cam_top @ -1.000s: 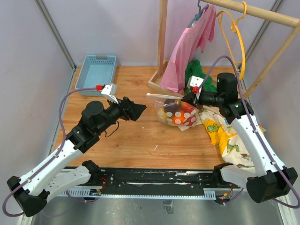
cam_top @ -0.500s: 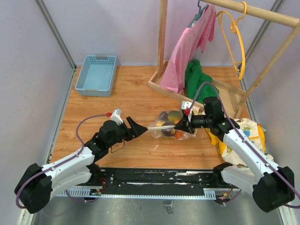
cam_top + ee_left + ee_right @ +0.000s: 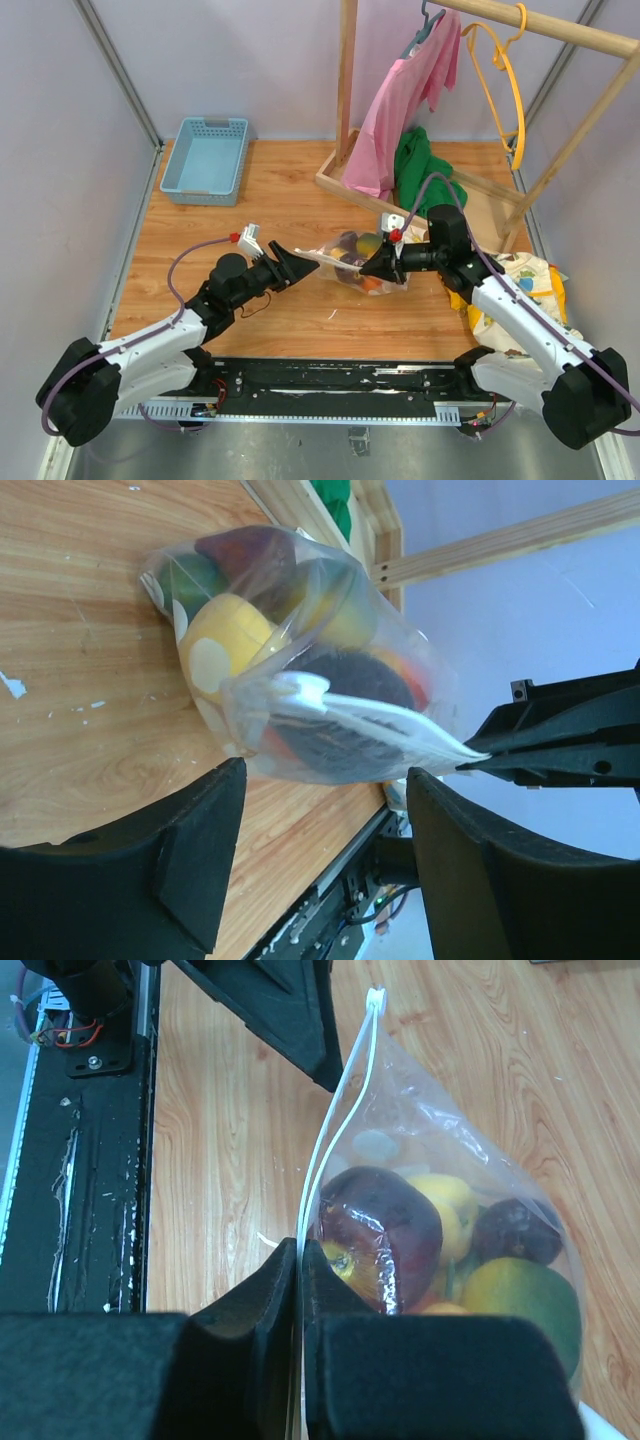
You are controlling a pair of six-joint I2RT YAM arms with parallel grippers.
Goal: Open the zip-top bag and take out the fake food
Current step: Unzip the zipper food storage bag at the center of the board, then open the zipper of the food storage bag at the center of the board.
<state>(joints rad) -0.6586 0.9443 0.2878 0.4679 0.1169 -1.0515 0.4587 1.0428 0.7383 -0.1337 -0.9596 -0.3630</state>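
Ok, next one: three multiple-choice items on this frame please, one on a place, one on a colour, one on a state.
1. Where is the basket?
A. Far left corner of the table.
B. Near right corner.
C. Dead centre.

2. What colour is the shirt hanging from the rack?
A. Blue.
B. Pink.
C. Black.

3. How is the right pincer?
A. Open wide, holding nothing.
B. Out of view.
C. Shut on the bag at its zip strip.

Key:
1 A, it sits at the upper left of the wood in the top view.
2 B, pink cloth hangs there.
3 C, the right wrist view shows it pinching the strip.
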